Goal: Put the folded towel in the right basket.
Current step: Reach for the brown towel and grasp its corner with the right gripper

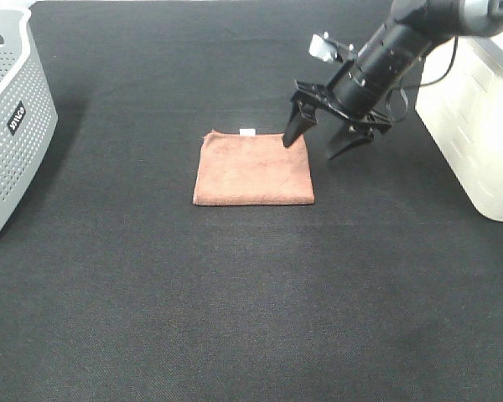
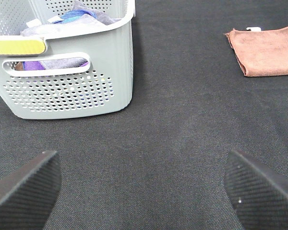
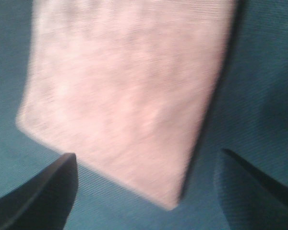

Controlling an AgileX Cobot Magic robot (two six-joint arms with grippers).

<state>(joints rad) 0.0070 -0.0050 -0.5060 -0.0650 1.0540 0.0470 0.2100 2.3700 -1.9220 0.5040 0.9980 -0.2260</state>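
A folded brown towel [image 1: 253, 170] lies flat on the black table, with a small white tag at its far edge. It also shows in the left wrist view [image 2: 266, 51] and fills the blurred right wrist view [image 3: 125, 91]. My right gripper [image 1: 313, 144] is open and hangs just above the towel's far right corner, one finger over the corner and the other beyond its right edge. The white right basket [image 1: 478, 126] stands at the right edge of the table. My left gripper [image 2: 144, 187] is open and empty, high over bare table, and is out of the exterior high view.
A grey perforated basket [image 1: 12, 126] stands at the left edge; in the left wrist view [image 2: 67, 91] it holds several coloured cloths. The black table cloth [image 1: 235, 301] stretches bare in front of the towel.
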